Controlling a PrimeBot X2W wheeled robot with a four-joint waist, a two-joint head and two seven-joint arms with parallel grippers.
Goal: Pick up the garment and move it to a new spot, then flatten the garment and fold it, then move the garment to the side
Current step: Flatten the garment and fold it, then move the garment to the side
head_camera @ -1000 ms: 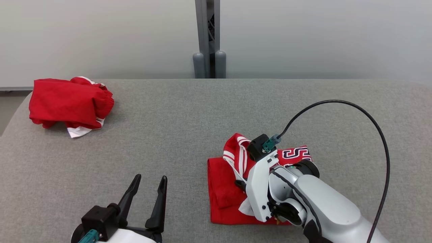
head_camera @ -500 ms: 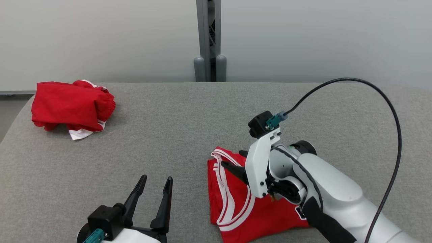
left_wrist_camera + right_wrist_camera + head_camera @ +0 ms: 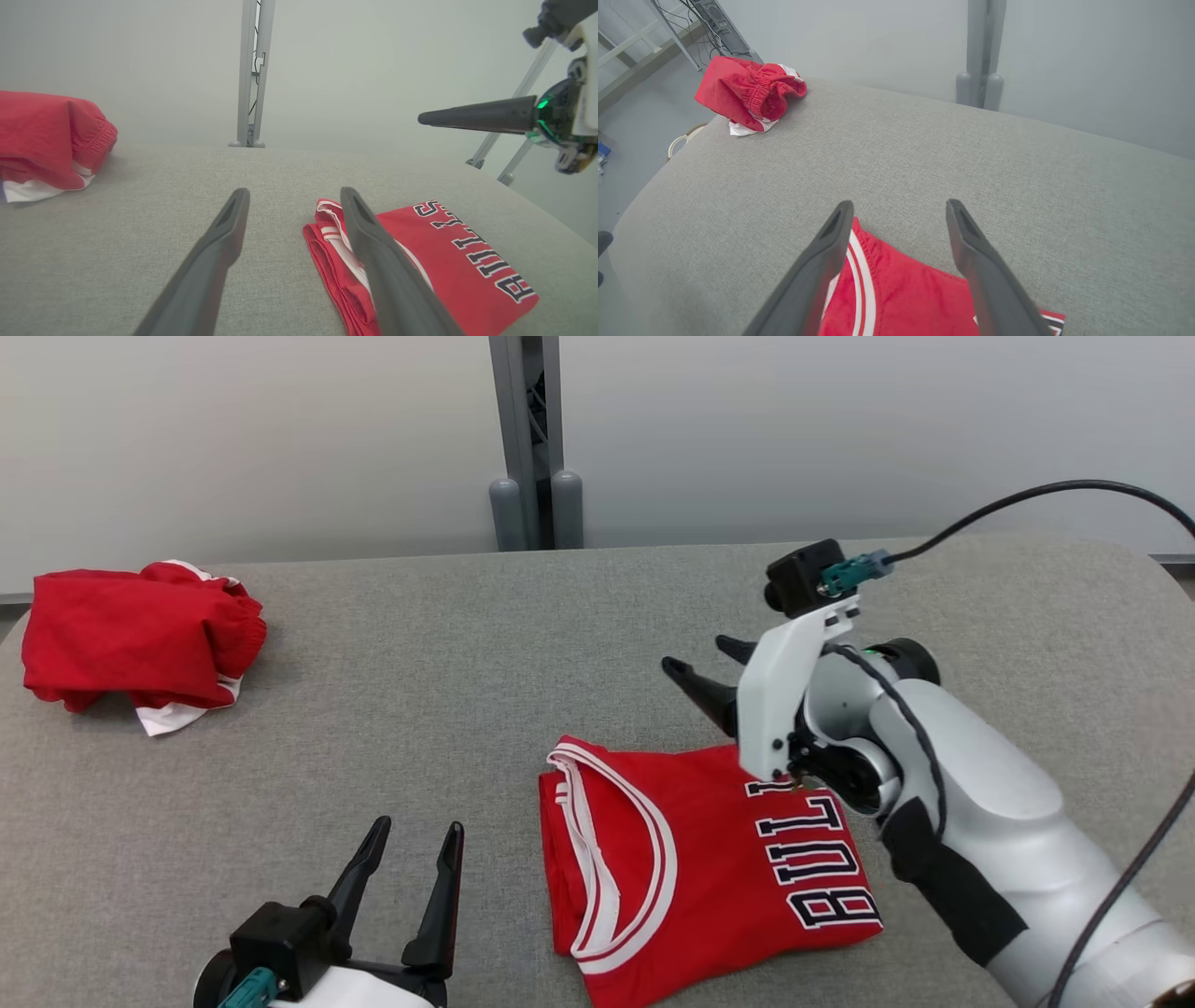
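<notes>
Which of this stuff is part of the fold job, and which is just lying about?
Job: folded red jersey; right gripper, open, clear of it; left gripper, open.
Lying about: bunched red shorts, far left of the table; grey post behind.

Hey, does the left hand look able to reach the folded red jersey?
Probably yes: the left hand is open, nothing lies between it and the jersey, and the right hand hangs clear.

The jersey (image 3: pixel 700 859) lies on the table (image 3: pixel 448 691), well right of the shorts (image 3: pixel 140 635).
</notes>
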